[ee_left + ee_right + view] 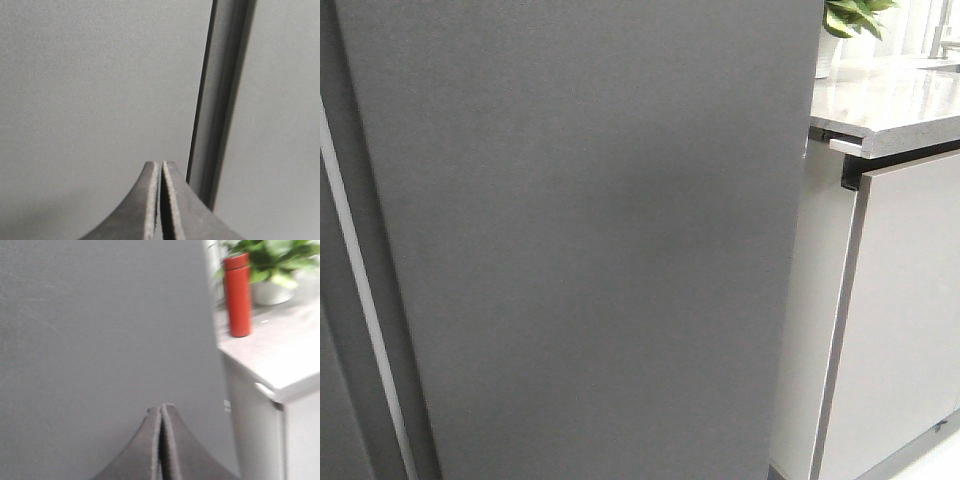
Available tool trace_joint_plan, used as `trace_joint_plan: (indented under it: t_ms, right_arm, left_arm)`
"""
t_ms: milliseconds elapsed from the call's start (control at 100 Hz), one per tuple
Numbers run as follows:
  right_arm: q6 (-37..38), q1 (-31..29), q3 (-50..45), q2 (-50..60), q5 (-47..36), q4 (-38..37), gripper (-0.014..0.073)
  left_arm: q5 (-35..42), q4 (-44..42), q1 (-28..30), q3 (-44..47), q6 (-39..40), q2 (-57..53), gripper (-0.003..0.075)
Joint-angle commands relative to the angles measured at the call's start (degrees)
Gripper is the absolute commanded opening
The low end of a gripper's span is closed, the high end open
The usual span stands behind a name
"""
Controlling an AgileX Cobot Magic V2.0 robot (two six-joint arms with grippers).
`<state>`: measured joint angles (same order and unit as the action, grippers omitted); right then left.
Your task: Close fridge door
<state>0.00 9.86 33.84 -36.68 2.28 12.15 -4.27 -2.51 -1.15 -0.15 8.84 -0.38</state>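
One matte dark-grey fridge door [590,240]

fridge door [590,240] ahead — perhaps close

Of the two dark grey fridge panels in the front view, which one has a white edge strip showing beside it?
The wide fridge door; the white strip runs along its left edge.

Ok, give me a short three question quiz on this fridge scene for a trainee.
1. True or false: both grippers are shut.
2. What colour is the bottle on the counter: A red, B blue, C green?
3. Fill in: the fridge door's outer face is dark ____.

Key:
1. True: left gripper and right gripper have their fingers pressed together.
2. A: bottle, counter.
3. Grey: fridge door.
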Motion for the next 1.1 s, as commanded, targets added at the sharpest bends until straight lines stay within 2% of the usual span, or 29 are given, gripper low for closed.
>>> trace_joint_plan:
  t_ms: [0, 110, 200, 300, 500, 720, 770, 1090]
  right_arm:
    - [-0.3, -2.5, -4.2, 9.2, -4.1, -1.0, -0.0071]
    - [-0.3, -5.6, -11.6, 19.1, -4.1, -1.2, -0.0071]
    - [-0.3, -7.1, -16.8, 24.6, -4.1, -4.2, -0.0071]
    - [-0.3, -7.3, -21.7, 29.4, -4.1, -8.2, -0.0071]
    - [-0.3, -7.3, -29.3, 36.3, -4.1, -8.8, -0.0071]
    - [0.0, -7.3, -36.0, 38.4, -6.2, -9.0, -0.0071]
    - [0.0, -7.3, -35.9, 38.4, -4.1, -9.0, -0.0071]
    - [1.3, -7.3, -35.9, 38.4, -4.4, -9.0, -0.0071]
  left_arm:
    - [4.8, 0.4, -0.1, 2.3, 0.1, -1.3, -0.002]
    - [4.8, 0.4, -0.1, 2.3, 0.1, -1.3, -0.002]
    - [4.8, 0.4, -0.1, 2.3, 0.1, -1.3, -0.002]
    - [4.8, 0.4, -0.1, 2.3, 0.1, -1.3, -0.002]
    - [4.8, 0.4, -0.1, 2.3, 0.1, -1.3, -0.002]
    - [4.8, 0.4, -0.1, 2.3, 0.1, -1.3, -0.002]
    - [4.8, 0.4, -0.1, 2.3, 0.1, -1.3, -0.002]
    - [4.8, 0.4, -0.1, 2.3, 0.1, -1.3, -0.002]
